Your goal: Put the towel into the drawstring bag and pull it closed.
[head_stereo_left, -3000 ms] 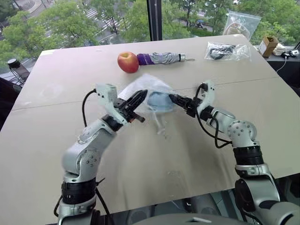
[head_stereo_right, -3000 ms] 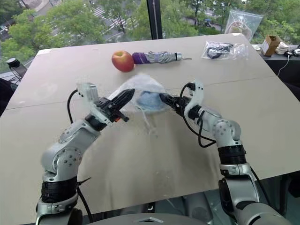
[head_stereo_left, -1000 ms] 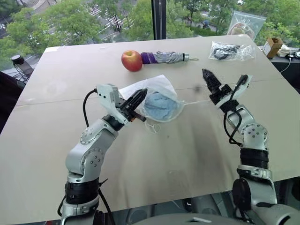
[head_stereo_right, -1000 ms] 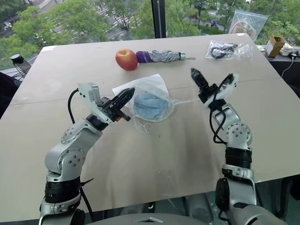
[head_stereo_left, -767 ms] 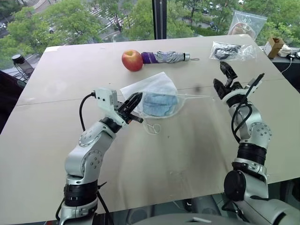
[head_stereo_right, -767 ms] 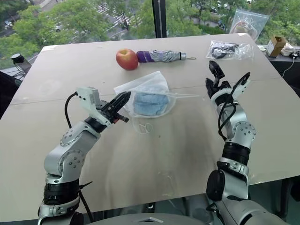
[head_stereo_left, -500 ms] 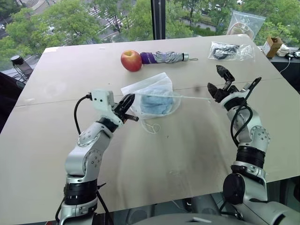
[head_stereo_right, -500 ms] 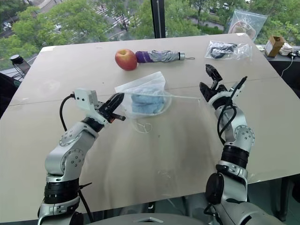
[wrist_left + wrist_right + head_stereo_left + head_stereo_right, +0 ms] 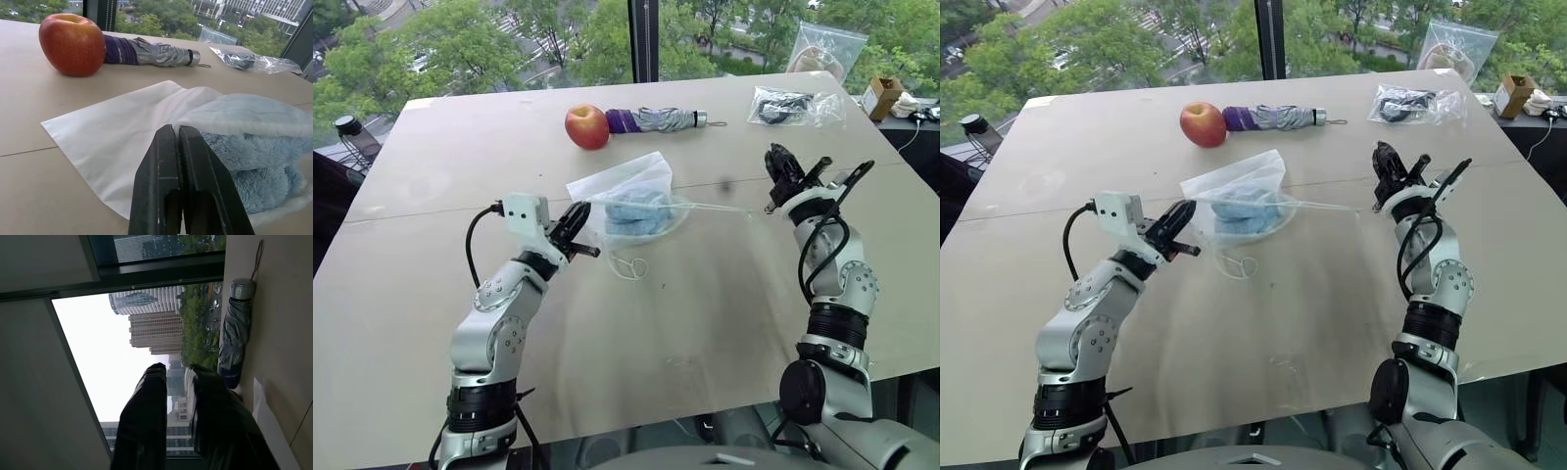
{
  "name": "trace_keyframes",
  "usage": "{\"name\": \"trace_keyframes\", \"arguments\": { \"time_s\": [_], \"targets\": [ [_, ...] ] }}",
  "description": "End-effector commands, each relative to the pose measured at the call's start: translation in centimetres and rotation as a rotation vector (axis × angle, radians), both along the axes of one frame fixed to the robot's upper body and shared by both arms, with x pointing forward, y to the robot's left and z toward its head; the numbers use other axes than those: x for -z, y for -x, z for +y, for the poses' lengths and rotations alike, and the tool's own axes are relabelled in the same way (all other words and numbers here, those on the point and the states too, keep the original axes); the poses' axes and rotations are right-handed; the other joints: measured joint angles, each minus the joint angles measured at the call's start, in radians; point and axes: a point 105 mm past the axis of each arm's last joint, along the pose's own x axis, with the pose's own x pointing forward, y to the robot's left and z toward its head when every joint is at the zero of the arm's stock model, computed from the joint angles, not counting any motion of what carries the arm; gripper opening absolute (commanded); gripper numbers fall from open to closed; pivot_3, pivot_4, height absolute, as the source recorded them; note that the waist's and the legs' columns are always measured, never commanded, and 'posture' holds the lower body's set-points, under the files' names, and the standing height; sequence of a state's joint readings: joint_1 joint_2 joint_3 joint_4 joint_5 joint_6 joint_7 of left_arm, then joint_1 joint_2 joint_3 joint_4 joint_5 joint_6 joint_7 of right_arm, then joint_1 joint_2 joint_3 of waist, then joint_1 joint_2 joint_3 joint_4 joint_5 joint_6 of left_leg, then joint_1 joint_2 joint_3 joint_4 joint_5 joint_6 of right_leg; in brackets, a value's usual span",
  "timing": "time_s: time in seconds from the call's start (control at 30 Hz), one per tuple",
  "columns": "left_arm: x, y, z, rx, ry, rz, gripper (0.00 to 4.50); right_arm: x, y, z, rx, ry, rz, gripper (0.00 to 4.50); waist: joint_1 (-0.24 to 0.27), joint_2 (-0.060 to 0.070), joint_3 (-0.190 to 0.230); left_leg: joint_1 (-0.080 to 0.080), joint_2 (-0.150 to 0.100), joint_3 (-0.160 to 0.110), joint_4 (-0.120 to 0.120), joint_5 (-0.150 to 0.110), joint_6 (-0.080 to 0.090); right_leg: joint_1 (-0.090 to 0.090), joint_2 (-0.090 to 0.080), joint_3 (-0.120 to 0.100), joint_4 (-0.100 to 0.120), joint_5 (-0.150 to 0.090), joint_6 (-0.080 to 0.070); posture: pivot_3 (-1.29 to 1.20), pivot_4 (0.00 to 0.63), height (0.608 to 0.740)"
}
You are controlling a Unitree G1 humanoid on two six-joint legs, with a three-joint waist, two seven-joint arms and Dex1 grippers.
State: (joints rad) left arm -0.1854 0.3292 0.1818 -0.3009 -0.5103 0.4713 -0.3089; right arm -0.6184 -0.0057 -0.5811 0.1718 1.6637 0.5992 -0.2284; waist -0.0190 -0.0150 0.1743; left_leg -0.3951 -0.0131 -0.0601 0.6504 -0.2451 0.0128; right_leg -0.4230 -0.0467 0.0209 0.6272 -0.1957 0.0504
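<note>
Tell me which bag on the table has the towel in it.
The white drawstring bag at mid-table, blue towel showing through it. The two clear plastic bags sit at the far right edge.

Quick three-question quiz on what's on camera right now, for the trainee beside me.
1. True or false: the towel is inside the bag.
2. The left gripper is: A) open above the apple; B) shut at the bag's edge; C) shut on the umbrella.
3. What runs taut from the bag to the right gripper?

Key: 1 true. 2 B. 3 the cord.
</note>
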Motion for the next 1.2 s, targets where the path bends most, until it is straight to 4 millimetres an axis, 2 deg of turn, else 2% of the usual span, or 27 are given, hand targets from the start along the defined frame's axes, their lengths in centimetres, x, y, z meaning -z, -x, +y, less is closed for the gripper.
{"name": "trace_keyframes", "arguments": {
  "time_s": [0.03,0.17,0.37,0.6,0.63,0.73,0.87,0.9,0.97,1.0,1.07,1.17,1.2],
  "targets": [
    [-0.9,0.1,1.9,-0.086,-0.012,-0.046,0.00,-2.6,0.5,-2.1,0.074,-0.009,-0.083,0.07,0.000,0.000,0.000,0.000,0.000,0.000,0.000,0.000,0.000,0.000,0.000,0.000,0.000,0.000,0.000,0.00,0.150,0.740],
    [-0.8,0.1,2.0,-0.089,-0.011,-0.044,0.00,-2.7,0.3,-2.6,0.092,-0.024,-0.079,0.07,0.000,0.000,0.000,0.000,0.000,0.000,0.000,0.000,0.000,0.000,0.000,0.000,0.000,0.000,0.000,0.00,0.150,0.740],
    [-0.7,0.1,1.8,-0.080,-0.011,-0.042,0.00,-4.2,0.1,-2.9,0.148,-0.101,-0.112,0.07,0.000,0.000,0.000,0.000,0.000,0.000,0.000,0.000,0.000,0.000,0.000,0.000,0.000,0.000,0.000,0.00,0.150,0.740],
    [-0.6,0.2,1.6,-0.071,-0.010,-0.043,0.00,-4.1,-1.1,-2.2,0.265,-0.263,0.012,0.07,-0.013,0.000,0.000,0.001,0.000,0.000,0.000,0.000,0.000,0.000,0.000,0.000,0.001,0.000,0.000,0.00,0.150,0.740],
    [-0.6,0.2,1.6,-0.070,-0.011,-0.043,0.00,-4.0,-1.1,-1.5,0.242,-0.228,0.014,0.07,-0.013,0.000,0.000,0.001,0.000,0.000,0.000,0.000,0.000,0.000,0.000,0.000,0.001,0.000,0.000,0.00,0.150,0.740],
    [-0.7,0.2,1.5,-0.070,-0.011,-0.046,0.00,-3.7,-0.8,0.6,0.185,0.085,-0.048,0.07,-0.014,0.000,0.000,0.000,0.000,0.000,0.000,0.000,0.000,0.000,0.000,0.000,0.001,0.000,0.000,0.00,0.150,0.740],
    [-0.9,0.0,1.4,-0.061,-0.016,-0.051,0.00,-2.9,0.6,2.1,0.090,0.643,-0.255,0.07,-0.012,0.000,0.000,0.000,0.000,0.000,0.000,0.000,0.000,0.000,-0.002,0.000,0.000,0.000,0.000,0.00,0.150,0.740],
    [-1.0,-0.1,1.4,-0.059,-0.017,-0.051,0.00,-2.5,1.1,2.7,0.045,0.765,-0.312,0.49,-0.011,0.000,0.000,-0.001,-0.001,0.000,0.000,0.000,0.000,0.000,-0.002,0.000,-0.001,0.000,0.000,0.00,0.150,0.740],
    [-1.0,-0.2,1.3,-0.053,-0.019,-0.050,0.00,-1.3,2.8,4.2,-0.092,1.002,-0.451,0.93,-0.011,0.000,0.000,-0.001,-0.001,0.000,0.000,0.000,0.000,0.000,-0.002,0.000,-0.001,0.000,0.000,0.00,0.150,0.740],
    [-0.9,-0.2,1.2,-0.049,-0.020,-0.049,0.00,-0.5,3.6,4.7,-0.161,1.086,-0.499,1.55,-0.014,0.000,0.000,0.000,-0.001,0.000,0.000,0.000,0.000,0.000,-0.001,0.000,-0.001,0.000,0.000,0.00,0.150,0.740],
    [-0.9,-0.3,1.1,-0.039,-0.021,-0.047,0.00,1.8,5.3,5.8,-0.328,1.232,-0.570,2.41,-0.019,0.000,0.000,0.000,0.000,0.000,0.000,0.000,0.000,0.000,0.000,0.000,-0.001,0.000,0.000,0.00,0.150,0.740],
    [-0.9,-0.4,0.9,-0.031,-0.022,-0.046,0.00,3.9,7.2,7.6,-0.494,1.304,-0.635,3.39,-0.017,-0.001,0.000,0.001,0.001,-0.001,0.000,0.000,0.000,0.000,0.000,-0.001,0.000,0.000,0.000,0.00,0.150,0.740],
    [-0.9,-0.4,0.9,-0.030,-0.022,-0.045,0.00,4.3,7.9,8.6,-0.543,1.313,-0.666,3.39,-0.019,-0.001,0.000,0.001,0.001,-0.001,0.000,0.000,0.000,0.001,0.000,-0.001,0.000,0.000,0.000,0.00,0.150,0.740]
  ]
}}
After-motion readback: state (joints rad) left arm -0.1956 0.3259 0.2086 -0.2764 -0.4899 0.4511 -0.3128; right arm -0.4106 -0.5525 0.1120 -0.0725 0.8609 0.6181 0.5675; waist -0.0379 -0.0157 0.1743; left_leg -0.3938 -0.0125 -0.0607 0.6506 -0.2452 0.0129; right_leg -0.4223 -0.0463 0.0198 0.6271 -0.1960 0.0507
